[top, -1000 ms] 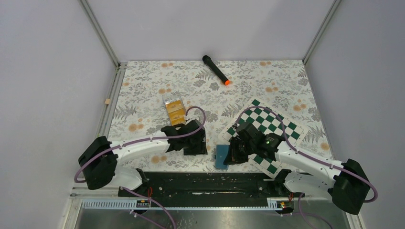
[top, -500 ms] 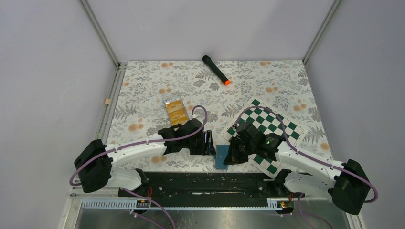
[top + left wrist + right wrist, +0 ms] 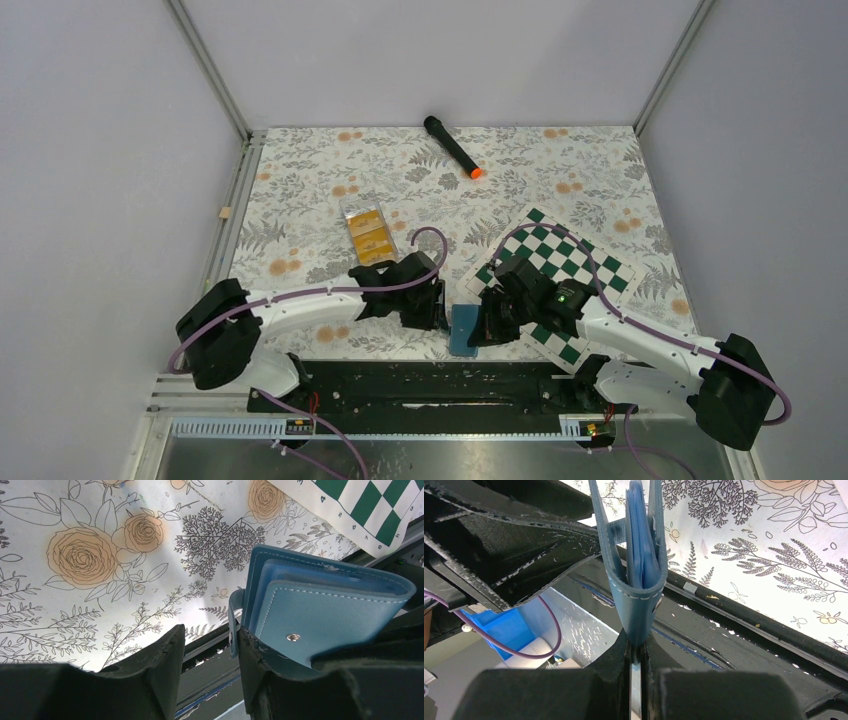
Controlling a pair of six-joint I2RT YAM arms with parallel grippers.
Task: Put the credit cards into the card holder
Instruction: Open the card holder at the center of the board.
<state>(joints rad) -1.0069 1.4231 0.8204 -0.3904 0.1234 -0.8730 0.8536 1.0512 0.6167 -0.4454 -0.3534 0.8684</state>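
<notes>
Right gripper clamped tight on folded spine of card holder, keeping it steady near front table edge, guessing so other arm can work on it. Left gripper right beside holder, fingers apart, gripping nothing. Snap tab sits against inner face of one finger, so probably lining up to tug flap open. Credit cards sit in clear tray, well apart from holder. No card visible in holder.

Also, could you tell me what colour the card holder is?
The card holder is blue with pale stitching; clearest in the left wrist view.
</notes>
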